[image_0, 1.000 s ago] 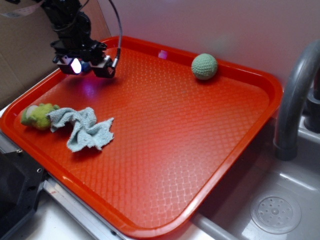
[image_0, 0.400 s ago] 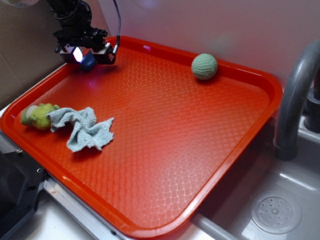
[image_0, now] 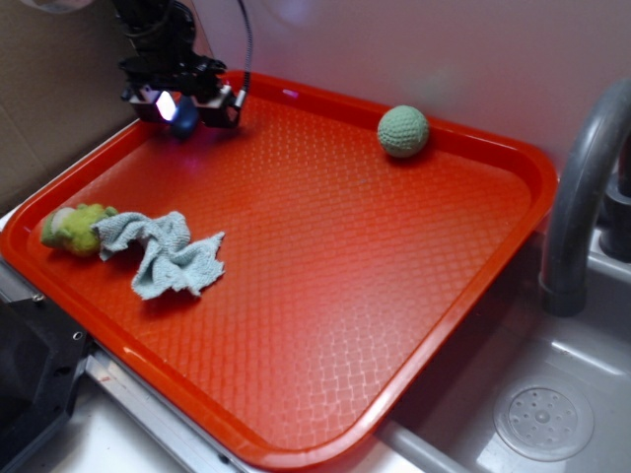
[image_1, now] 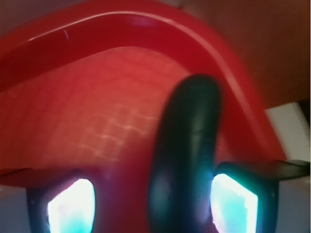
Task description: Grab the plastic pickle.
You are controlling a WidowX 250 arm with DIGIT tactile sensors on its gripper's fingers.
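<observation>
Wrist view is showing our gripper (image_1: 150, 204) with the plastic pickle (image_1: 187, 160) standing between its glowing fingertips (image_1: 232, 201), though the left pad looks apart from it, so we are not really pinching it. We are hanging at the far left corner of the red tray (image_0: 325, 236). A one-sided hold would risk the smooth piece slipping out toward the rim.

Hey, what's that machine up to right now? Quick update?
Tool at tray's far left corner, lifted. Dark pickle between its fingers, not gripped. Nothing in the way.
</observation>
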